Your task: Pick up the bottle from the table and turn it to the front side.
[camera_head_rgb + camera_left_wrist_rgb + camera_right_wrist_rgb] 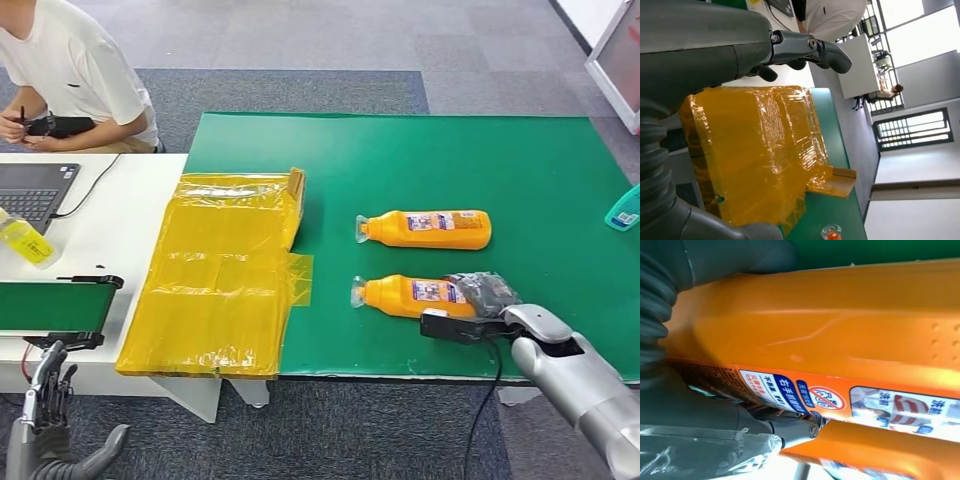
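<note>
The right hand [483,297], wrapped in clear plastic, closes around the base of the nearer orange plastic bottle [411,296] lying on the green table mat [528,170], apparently gripping it. A second orange bottle [426,229] lies just beyond. The left hand [45,390] hangs empty, fingers apart, higher than the crumpled yellow plastic sheet [219,280].

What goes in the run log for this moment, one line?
right hand: on near bottle, grip unclear | bottle: lying on green mat | far bottle: untouched | left hand: open, raised above table height
</note>
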You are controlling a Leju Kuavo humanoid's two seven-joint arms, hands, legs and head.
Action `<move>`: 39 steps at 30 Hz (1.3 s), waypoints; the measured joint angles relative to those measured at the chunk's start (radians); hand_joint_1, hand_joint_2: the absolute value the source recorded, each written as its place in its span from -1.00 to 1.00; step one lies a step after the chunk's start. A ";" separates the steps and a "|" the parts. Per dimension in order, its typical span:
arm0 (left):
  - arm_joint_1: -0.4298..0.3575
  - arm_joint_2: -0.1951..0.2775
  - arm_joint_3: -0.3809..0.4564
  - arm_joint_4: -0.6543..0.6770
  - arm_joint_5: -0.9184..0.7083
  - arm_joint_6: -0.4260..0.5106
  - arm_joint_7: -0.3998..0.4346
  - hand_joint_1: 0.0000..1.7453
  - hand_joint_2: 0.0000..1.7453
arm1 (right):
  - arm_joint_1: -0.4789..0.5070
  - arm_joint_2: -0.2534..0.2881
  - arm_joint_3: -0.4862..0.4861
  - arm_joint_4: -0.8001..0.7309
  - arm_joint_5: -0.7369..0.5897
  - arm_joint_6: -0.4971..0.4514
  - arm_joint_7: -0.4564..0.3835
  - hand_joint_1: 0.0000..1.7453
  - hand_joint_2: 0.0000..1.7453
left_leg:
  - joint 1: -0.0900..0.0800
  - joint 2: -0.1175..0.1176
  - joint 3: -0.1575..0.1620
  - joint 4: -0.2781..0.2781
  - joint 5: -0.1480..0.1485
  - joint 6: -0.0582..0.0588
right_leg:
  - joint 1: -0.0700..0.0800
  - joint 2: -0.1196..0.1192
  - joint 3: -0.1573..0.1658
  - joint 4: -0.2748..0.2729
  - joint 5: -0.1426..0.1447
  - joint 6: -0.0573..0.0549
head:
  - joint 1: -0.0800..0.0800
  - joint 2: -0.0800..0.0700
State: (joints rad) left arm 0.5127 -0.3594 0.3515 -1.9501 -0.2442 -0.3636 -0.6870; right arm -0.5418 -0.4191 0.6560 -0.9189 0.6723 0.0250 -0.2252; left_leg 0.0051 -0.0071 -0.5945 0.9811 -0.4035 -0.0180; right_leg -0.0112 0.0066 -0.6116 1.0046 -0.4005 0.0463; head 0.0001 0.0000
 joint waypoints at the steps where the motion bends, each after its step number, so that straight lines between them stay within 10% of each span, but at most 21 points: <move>1: 0.001 0.000 -0.007 0.000 -0.002 0.001 0.002 -1.00 1.00 | 0.038 0.004 -0.027 -0.038 0.006 -0.026 -0.020 1.00 1.00 | 0.000 0.000 0.000 0.000 0.000 0.000 | 0.000 0.000 0.000 0.000 0.000 0.000 | 0.000 0.000; 6: -0.003 -0.002 -0.046 0.000 -0.004 0.012 0.012 -1.00 1.00 | 0.213 0.070 -0.157 -0.215 0.057 -0.109 -0.095 1.00 1.00 | 0.001 0.000 -0.001 0.000 -0.002 -0.002 | 0.001 0.000 -0.001 0.000 -0.002 -0.001 | 0.000 0.000; 21: -0.051 -0.008 -0.278 -0.055 0.000 0.112 0.088 -1.00 1.00 | 0.552 0.538 -0.404 -0.659 -0.099 -0.132 -0.349 1.00 1.00 | 0.002 -0.001 -0.001 0.000 -0.004 -0.003 | 0.002 -0.001 -0.002 0.000 -0.004 -0.002 | 0.000 0.000; 39: -0.210 0.065 -0.559 -0.008 0.032 0.166 0.198 -1.00 1.00 | 0.550 0.633 -0.355 -0.626 0.022 -0.193 -0.390 1.00 1.00 | 0.002 -0.001 -0.001 0.000 -0.003 -0.004 | 0.002 -0.001 -0.002 0.000 -0.004 -0.002 | 0.000 0.000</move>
State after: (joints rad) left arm 0.3026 -0.2944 -0.2075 -1.9581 -0.2119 -0.1975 -0.4887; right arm 0.0078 0.2141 0.3012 -1.5452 0.6939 -0.1684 -0.6148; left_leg 0.0073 -0.0080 -0.5952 0.9808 -0.4064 -0.0218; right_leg -0.0090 0.0060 -0.6134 1.0050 -0.4042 0.0442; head 0.0001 0.0000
